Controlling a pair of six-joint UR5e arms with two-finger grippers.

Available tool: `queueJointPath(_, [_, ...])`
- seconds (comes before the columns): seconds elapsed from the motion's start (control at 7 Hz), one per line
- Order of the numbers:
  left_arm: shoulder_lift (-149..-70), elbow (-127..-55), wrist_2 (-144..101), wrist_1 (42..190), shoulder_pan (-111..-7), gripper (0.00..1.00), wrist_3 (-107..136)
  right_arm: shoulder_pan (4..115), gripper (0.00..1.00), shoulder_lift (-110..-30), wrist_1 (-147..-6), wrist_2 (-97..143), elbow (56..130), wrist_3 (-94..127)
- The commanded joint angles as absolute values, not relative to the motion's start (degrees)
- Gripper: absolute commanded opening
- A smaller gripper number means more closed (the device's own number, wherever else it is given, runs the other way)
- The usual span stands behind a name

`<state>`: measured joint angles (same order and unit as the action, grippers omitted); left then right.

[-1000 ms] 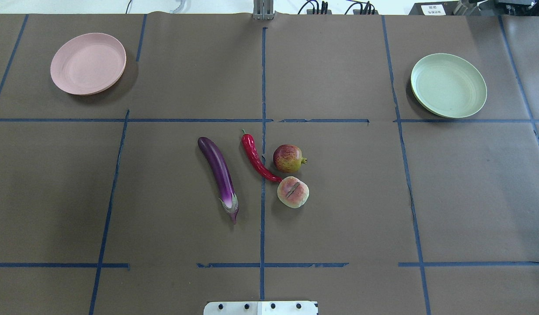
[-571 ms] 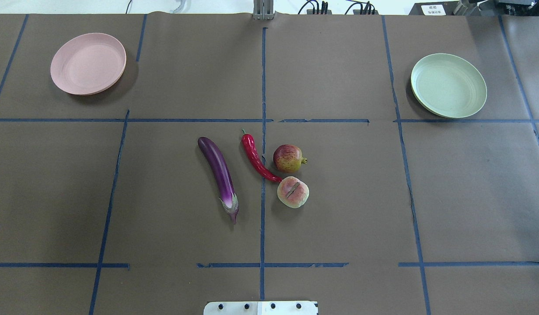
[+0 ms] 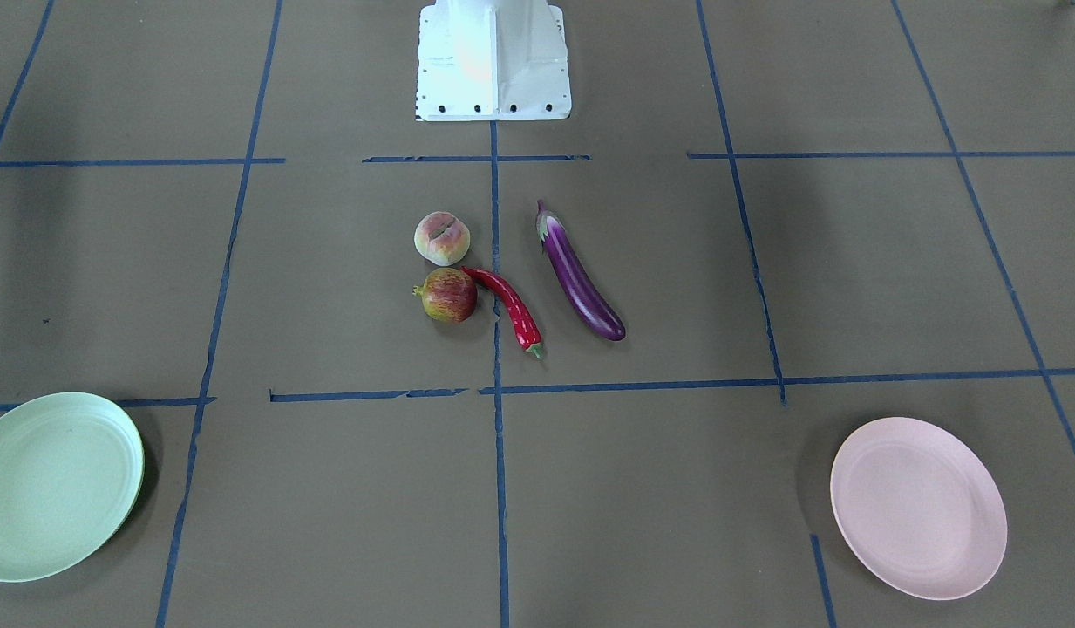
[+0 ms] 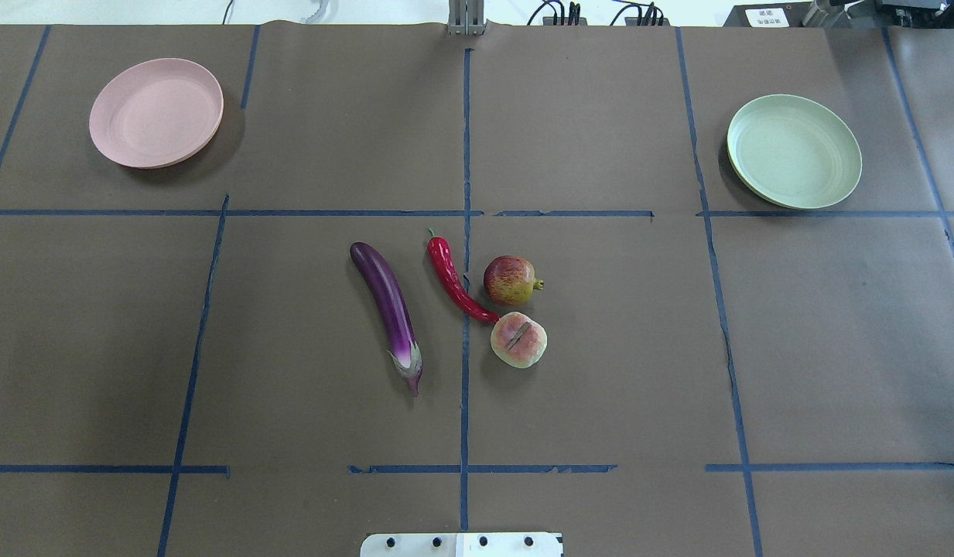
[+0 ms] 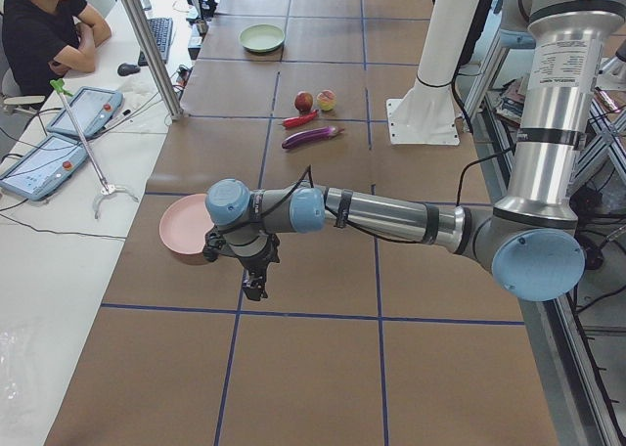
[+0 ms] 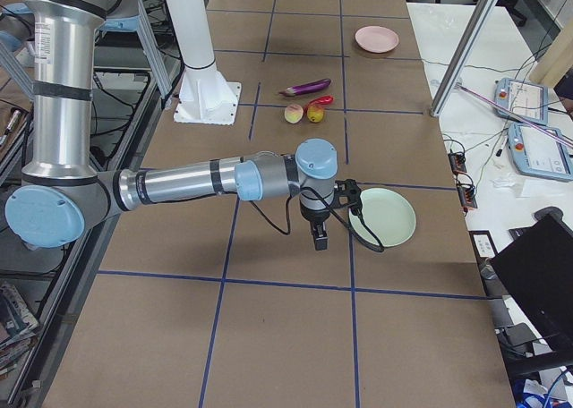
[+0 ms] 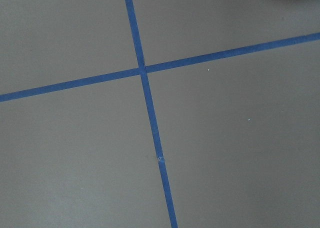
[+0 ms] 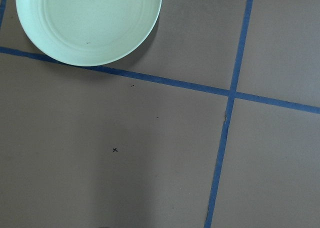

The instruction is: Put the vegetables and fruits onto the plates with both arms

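— Where is the eggplant (image 4: 388, 309), and which way does it point?

— On the worktop (image 4: 600, 402), out in front of the white base block (image 3: 493, 61) and a little to the robot's left of it. Its long axis runs nearly straight away from the block. The capped end is toward the block, and the rounded end is away, slanted leftward.

— And the chili pepper (image 4: 452, 282)?

— About as far out from the block, on its midline. The green stem points away from the block. The red tip points back toward the block and to the right, ending between the apple-like fruit (image 4: 509, 280) and the peach (image 4: 518, 340). The peach is the nearer of those two to the block, and its crease faces up.

— What's in the plates?

— Nothing in either. The pink plate (image 4: 155, 112) sits far out from the block on the robot's left, and the green plate (image 4: 794, 151) sits far out on its right.

— The grippers?

— The left gripper (image 5: 252, 288) hangs above the worktop, farther left of the block than the pink plate. The right gripper (image 6: 320, 238) hangs far to the block's right, near the green plate. Only the side views show them, so I cannot tell whether either is spread or pressed together.
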<state>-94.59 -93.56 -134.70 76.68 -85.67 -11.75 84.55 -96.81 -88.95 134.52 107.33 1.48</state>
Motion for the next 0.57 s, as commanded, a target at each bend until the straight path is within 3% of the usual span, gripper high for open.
queueJointPath(0.0, [-93.7, -93.86, -134.74, 77.08, -85.78, 1.0, -11.95, 84.38, 1.0, -97.38, -88.94, 134.74, 107.84, 1.58])
queueJointPath(0.43, [-92.37, -96.85, -134.91, 77.78, -85.69, 1.0, -11.78, 76.52, 1.0, -95.2, -88.77, 137.99, 111.16, 19.17])
